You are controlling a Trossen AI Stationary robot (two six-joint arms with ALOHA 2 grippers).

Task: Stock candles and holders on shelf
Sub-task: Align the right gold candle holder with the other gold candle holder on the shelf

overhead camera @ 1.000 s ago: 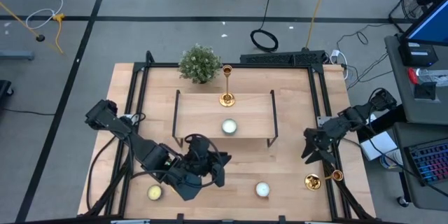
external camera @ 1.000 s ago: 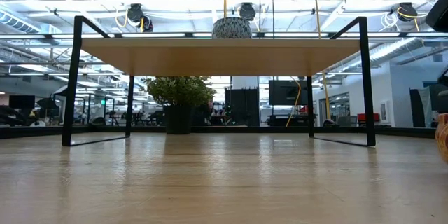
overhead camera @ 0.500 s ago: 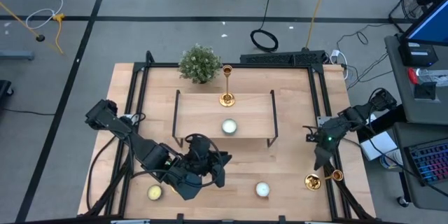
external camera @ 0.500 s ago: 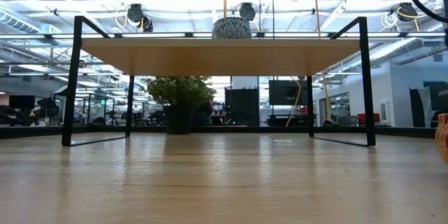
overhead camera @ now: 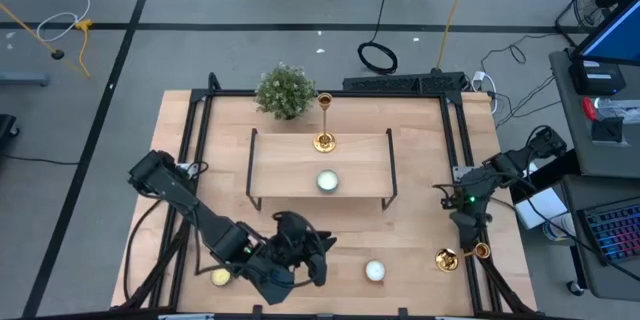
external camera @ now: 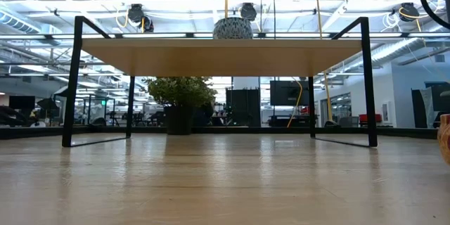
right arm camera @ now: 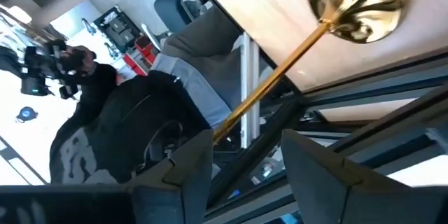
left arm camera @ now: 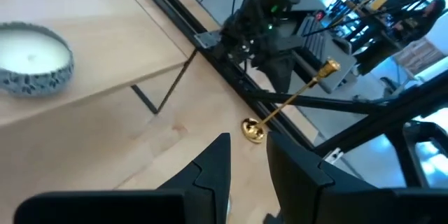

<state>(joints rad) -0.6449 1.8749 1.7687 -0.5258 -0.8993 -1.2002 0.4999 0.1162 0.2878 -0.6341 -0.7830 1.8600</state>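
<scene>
The right gripper [overhead camera: 468, 222] hangs at the table's right edge with its jaws spread and empty, just above an upright holder [overhead camera: 460, 256] whose thin stem runs between the fingers [right arm camera: 183, 175] in the right wrist view; a person in a dark jacket [right arm camera: 112, 133] sits beyond. The left gripper [overhead camera: 318, 258] is raised over the front part of the table, jaws parted on nothing, a white candle [overhead camera: 375, 271] just beside it and a yellowish candle [overhead camera: 220, 277] behind under the arm. On the shelf [overhead camera: 300, 165] farther off stand another candle [overhead camera: 326, 181] and an upright holder [overhead camera: 324, 125], a small plant [overhead camera: 285, 90] beyond.

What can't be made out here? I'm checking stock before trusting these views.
- Yellowish candle: high view, partly hidden by the left arm.
- Third holder: in no view.
- Standing holder: high view, cup end up atop the stem; right gripper near it.
- Left gripper: grasp unclear.
</scene>
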